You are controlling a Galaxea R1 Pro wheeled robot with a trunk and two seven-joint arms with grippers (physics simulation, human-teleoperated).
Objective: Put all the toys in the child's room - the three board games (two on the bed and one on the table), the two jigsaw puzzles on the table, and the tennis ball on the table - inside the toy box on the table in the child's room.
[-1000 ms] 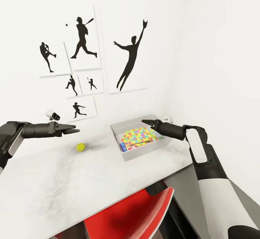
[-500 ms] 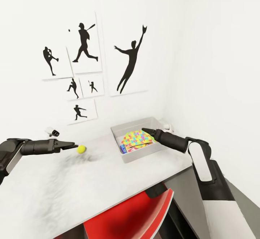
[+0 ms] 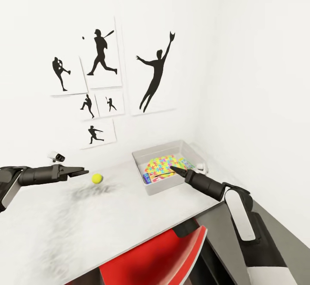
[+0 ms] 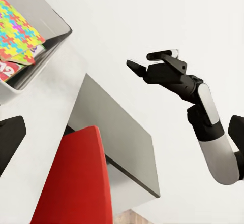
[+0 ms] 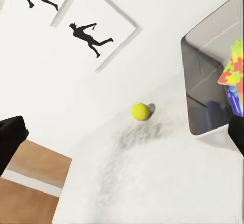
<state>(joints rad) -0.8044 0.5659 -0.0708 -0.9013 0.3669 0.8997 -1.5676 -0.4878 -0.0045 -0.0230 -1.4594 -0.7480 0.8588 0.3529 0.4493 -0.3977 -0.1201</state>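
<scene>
The tennis ball (image 3: 97, 178) lies on the light grey table (image 3: 64, 229), also seen in the right wrist view (image 5: 141, 111). My left gripper (image 3: 84, 172) hovers well away from it, nearer the head camera; its fingers (image 4: 10, 137) stand wide apart, open and empty. The toy box (image 3: 148, 187) sits at the table's far right corner with a jigsaw puzzle (image 3: 161, 164) on top of board games (image 3: 156, 178) inside. My right gripper (image 3: 174, 169) points over the box's near rim, open and empty, its fingers (image 5: 10, 140) spread wide.
A red chair (image 3: 159, 255) is tucked under the table's front edge. Black silhouette pictures (image 3: 155, 76) hang on the white wall behind. A lower dark grey desk section (image 3: 219, 224) runs under my right arm. The white side wall stands close behind the box.
My left gripper has dropped a little in the head view, still well above the table and away from the ball. The right gripper has lowered and drawn back toward the box's near rim. The ball has stayed put.
</scene>
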